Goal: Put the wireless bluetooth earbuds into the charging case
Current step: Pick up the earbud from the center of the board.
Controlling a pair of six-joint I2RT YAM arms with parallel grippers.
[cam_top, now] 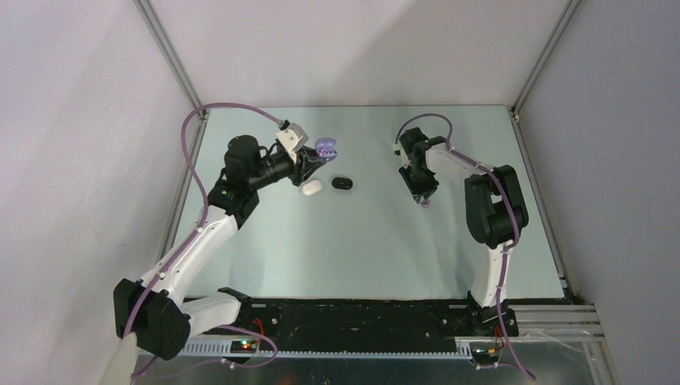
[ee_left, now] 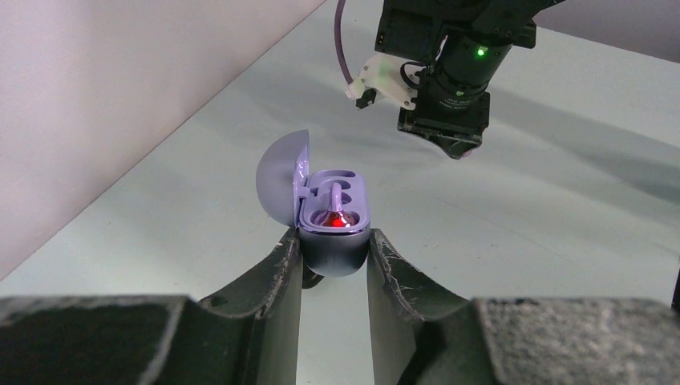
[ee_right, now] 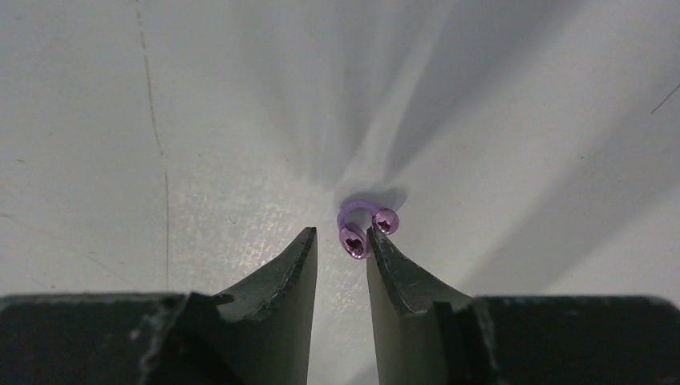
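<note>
My left gripper [cam_top: 315, 159] [ee_left: 334, 241] is shut on the lavender charging case [cam_top: 327, 147] [ee_left: 333, 258], gripping its lower body and holding it off the table. The lid stands open to the left. One lavender earbud [ee_left: 335, 215] lies in the case with a red light glowing on it. My right gripper [cam_top: 422, 199] [ee_right: 341, 234] points down at the table with its jaws a little apart. A second lavender earbud [cam_top: 426, 205] [ee_right: 354, 241] lies at its tips, one rounded end between the fingers and against the right one; the left finger is clear of it.
A shut white case [cam_top: 311, 188] and a shut black case [cam_top: 342, 184] lie side by side on the table just below the left gripper. The right wrist [ee_left: 449, 80] hangs in the background of the left wrist view. Side walls enclose the table.
</note>
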